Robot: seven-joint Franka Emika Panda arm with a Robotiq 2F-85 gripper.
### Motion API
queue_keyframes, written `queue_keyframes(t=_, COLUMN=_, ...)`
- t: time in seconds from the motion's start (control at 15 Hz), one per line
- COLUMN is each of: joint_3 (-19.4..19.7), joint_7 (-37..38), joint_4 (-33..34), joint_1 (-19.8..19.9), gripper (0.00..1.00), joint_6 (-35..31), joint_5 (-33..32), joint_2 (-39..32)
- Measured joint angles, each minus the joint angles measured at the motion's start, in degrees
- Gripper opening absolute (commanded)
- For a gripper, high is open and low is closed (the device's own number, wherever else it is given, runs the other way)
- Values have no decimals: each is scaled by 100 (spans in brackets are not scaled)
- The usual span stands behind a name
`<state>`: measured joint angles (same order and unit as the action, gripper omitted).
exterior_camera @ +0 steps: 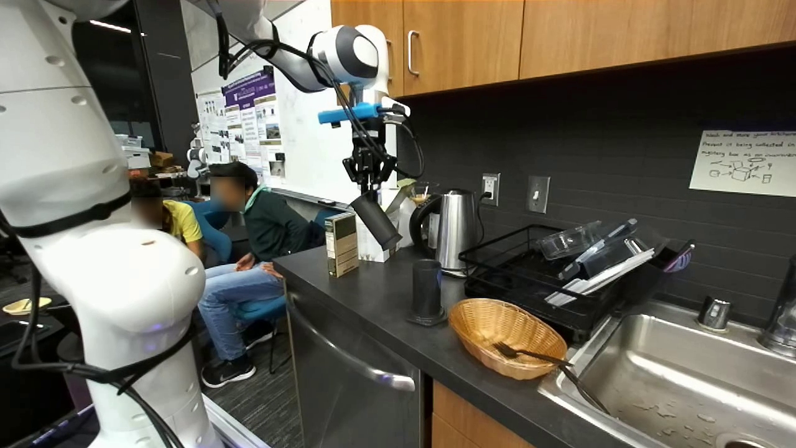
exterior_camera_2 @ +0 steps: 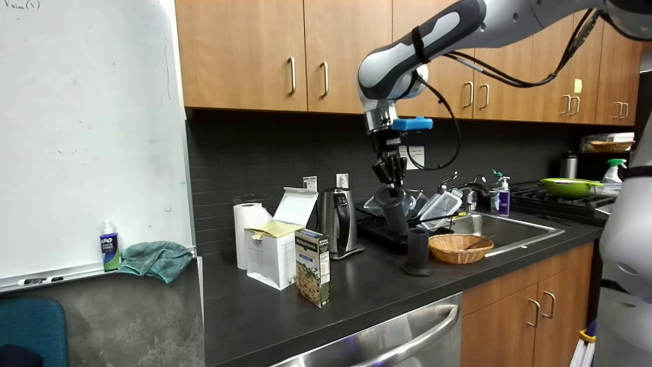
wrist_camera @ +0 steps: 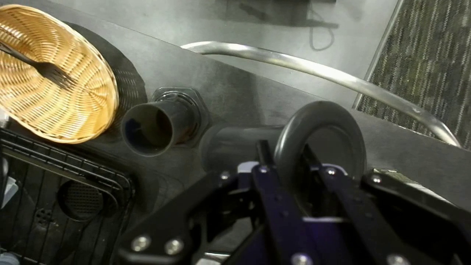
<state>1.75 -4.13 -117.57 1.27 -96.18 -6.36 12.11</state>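
My gripper [wrist_camera: 285,152] is shut on the thick rim of a dark grey cylinder [wrist_camera: 243,147], one finger inside the rim and one outside. The cylinder hangs tilted above the counter, rim end up, in both exterior views; its lower end points toward an upright dark tube [exterior_camera: 426,289]. That tube stands on a flat hexagonal base and its open mouth faces up in the wrist view. The held cylinder [exterior_camera_2: 395,214] is apart from the tube and higher than it. Part of the rim is hidden behind the fingers.
A wicker basket [exterior_camera: 491,330] with a fork sits beside the tube, near the sink [exterior_camera: 684,373]. Behind are a black dish rack [exterior_camera: 497,280] and a steel kettle [exterior_camera: 457,230]. A food box [exterior_camera_2: 313,267] and an open white box [exterior_camera_2: 270,255] stand near the counter's end.
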Motion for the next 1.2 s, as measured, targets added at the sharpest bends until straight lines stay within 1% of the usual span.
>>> queue_keyframes(t=0.53, joint_3=103, joint_7=101, joint_4=32, joint_1=67, gripper=5, joint_6=-4, joint_5=117, joint_2=44)
queue_keyframes(t=1.2, joint_3=257, joint_7=265, joint_4=100, joint_1=243, gripper=5, joint_6=-6, joint_5=327, joint_2=145)
